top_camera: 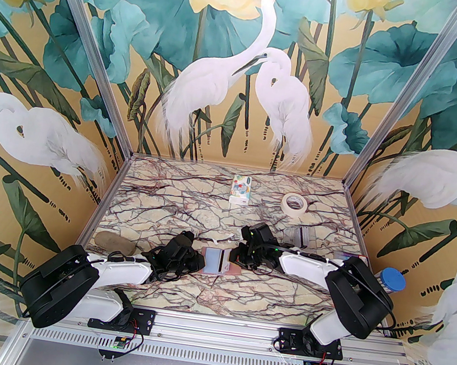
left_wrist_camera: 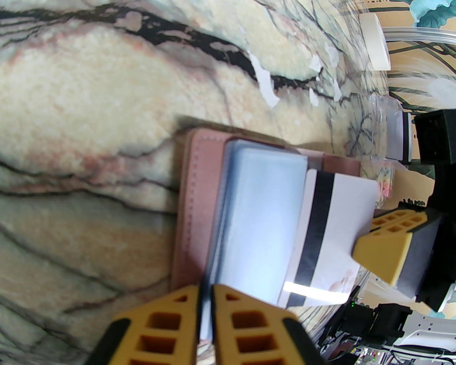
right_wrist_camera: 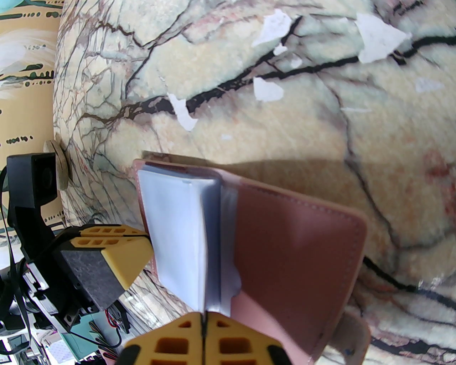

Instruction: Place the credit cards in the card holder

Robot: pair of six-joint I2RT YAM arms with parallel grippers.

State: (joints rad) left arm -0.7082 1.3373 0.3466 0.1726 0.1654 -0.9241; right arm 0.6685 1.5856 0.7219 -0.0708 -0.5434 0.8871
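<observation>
Between the two arms, toward the near middle of the marble-patterned surface [top_camera: 178,296], the card holder [top_camera: 217,263] lies open. It is a dusty-pink, leather-like folding wallet with stitched edges and a stack of pale blue, see-through sleeves inside. In the left wrist view the card holder [left_wrist_camera: 199,199] lies flat with the sleeves fanned over it. A white credit card [left_wrist_camera: 342,228] with one dark stripe lies with one long edge at the mouth of the top sleeve and the rest sticking out.

The left jaws pinch a thin sleeve edge on the holder's left side, their yellow fingertips [left_wrist_camera: 249,320] almost touching. The right jaws are pressed together on the far edge of the credit card, one yellow fingertip [left_wrist_camera: 388,246] overlapping that edge.

From the right wrist, the card holder [right_wrist_camera: 295,249] has its pink cover lying open, about flat on the surface beside those jaws.

Farther back stand a white patterned tissue pack [top_camera: 241,189] and a roll of pale tape [top_camera: 295,205], well apart from the holder. A clear plastic box [top_camera: 303,235] sits just behind the right wrist, partly covered by it. A blue-lidded jar [top_camera: 392,280] stands at the right edge, and an oblong tan object [top_camera: 113,242] lies by the left arm. White flecks [right_wrist_camera: 272,89] dot the surface beyond the holder.
</observation>
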